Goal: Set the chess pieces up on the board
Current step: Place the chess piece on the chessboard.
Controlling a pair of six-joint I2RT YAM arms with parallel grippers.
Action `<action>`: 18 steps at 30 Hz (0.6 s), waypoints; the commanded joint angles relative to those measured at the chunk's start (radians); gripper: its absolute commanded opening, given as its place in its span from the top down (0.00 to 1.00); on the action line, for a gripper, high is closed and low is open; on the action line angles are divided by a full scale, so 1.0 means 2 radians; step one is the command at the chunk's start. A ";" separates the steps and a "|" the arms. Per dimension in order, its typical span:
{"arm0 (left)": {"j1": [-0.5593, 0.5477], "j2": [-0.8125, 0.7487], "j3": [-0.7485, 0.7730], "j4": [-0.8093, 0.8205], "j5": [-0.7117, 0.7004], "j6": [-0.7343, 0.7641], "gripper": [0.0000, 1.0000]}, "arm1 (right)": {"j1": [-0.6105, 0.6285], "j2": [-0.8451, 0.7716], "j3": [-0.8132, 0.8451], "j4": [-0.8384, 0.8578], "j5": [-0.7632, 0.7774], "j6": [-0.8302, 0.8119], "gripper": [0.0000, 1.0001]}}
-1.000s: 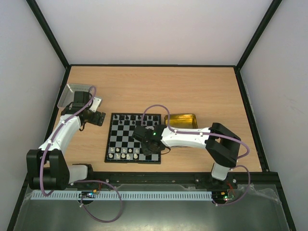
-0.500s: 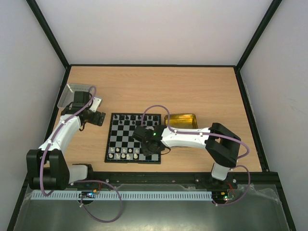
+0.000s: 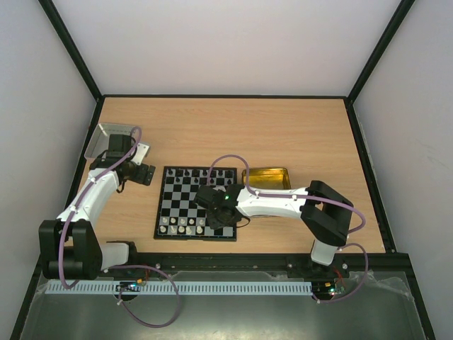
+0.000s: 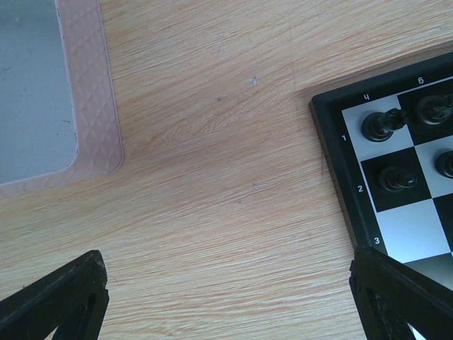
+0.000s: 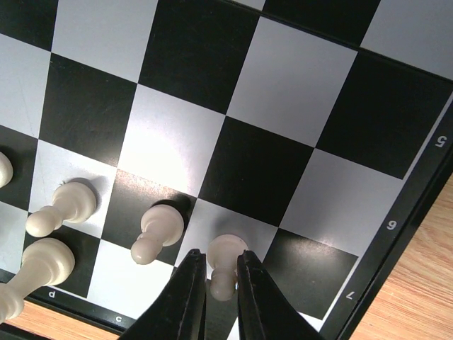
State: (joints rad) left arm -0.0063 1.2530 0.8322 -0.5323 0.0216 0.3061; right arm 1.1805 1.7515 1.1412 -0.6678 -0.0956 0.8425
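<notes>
The board (image 3: 158, 212) lies mid-table, with black pieces (image 3: 185, 172) along its far rows and white pieces (image 3: 180, 226) along its near rows. My right gripper (image 3: 219, 224) hangs over the board's near right corner. In the right wrist view my right gripper (image 5: 219, 256) is closed around a white pawn (image 5: 228, 247) that stands on a silvery square beside another white pawn (image 5: 157, 230). My left gripper (image 3: 146, 174) is open and empty over bare wood left of the board; in the left wrist view (image 4: 230, 312) the board's corner (image 4: 333, 142) carries black pieces (image 4: 382, 125).
A gold tin tray (image 3: 266, 178) sits just right of the board's far corner. A silver-grey tin lid (image 3: 110, 138) lies at the far left, and its rim (image 4: 88, 92) is close to my left gripper. More white pieces (image 5: 60, 210) stand to the left of the held pawn.
</notes>
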 commanded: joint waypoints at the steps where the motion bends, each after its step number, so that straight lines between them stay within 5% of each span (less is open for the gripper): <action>1: -0.001 -0.003 0.001 -0.002 -0.002 -0.001 0.06 | 0.004 0.006 0.000 0.003 0.007 0.007 0.88; 18: -0.001 -0.004 0.002 -0.004 0.000 -0.002 0.06 | 0.003 -0.008 0.043 -0.053 0.062 0.001 0.81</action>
State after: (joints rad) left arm -0.0063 1.2530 0.8322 -0.5323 0.0216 0.3058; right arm 1.1805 1.7515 1.1717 -0.7040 -0.0441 0.8425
